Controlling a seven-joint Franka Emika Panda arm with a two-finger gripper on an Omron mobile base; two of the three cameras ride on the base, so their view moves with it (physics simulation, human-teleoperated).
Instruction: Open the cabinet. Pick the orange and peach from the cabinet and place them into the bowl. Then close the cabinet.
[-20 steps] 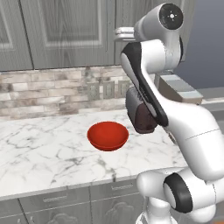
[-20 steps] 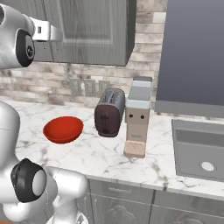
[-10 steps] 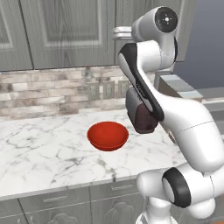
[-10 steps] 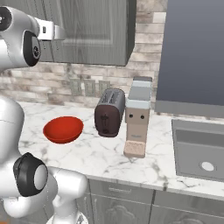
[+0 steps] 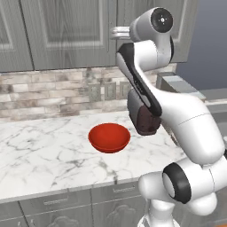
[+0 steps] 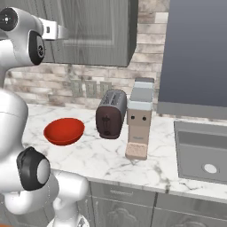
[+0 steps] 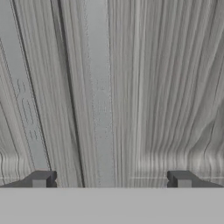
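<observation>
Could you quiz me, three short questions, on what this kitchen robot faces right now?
1. True or false: the cabinet doors are shut.
2. What lies in the bowl? A) an orange B) nothing C) a peach
3. Fill in: the gripper jaws stand ____ before the door.

Key: 1 true. 2 B. 3 open. The toaster stands right of the bowl in the right base view.

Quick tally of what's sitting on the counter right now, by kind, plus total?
Bowl: 1
Toaster: 1
Coffee machine: 1
Total: 3
</observation>
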